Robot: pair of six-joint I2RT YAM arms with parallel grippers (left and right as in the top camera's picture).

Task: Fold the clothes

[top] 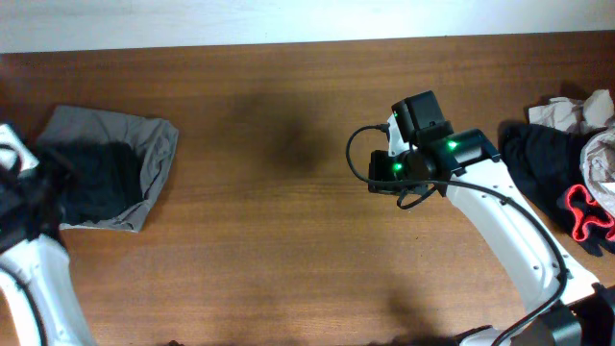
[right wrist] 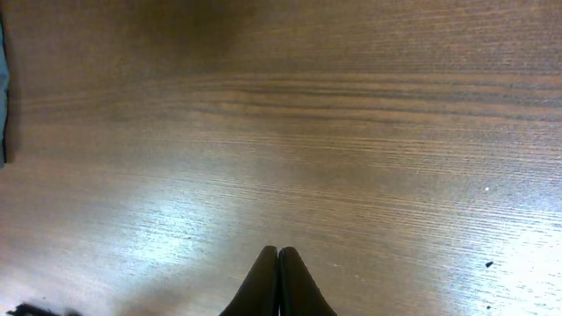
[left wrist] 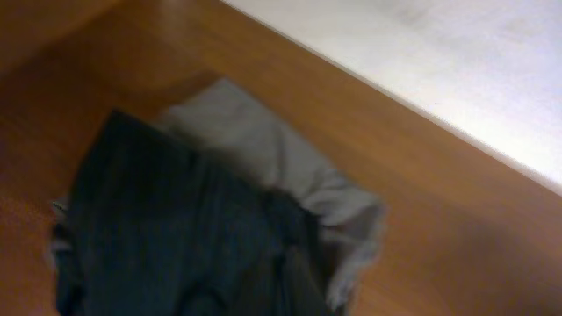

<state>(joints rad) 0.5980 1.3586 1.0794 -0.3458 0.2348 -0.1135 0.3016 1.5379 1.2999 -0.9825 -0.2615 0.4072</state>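
A black garment lies on a folded grey garment at the table's left end; no logo shows on it. The left wrist view looks down on the same black cloth over the grey one. My left gripper is at the left edge beside this stack; its fingers do not show clearly. My right gripper is shut and empty over bare wood right of centre, and it also shows in the overhead view.
A heap of clothes lies at the far right: black cloth, a red-trimmed piece and pale cloth. The table's far edge runs behind the left stack.
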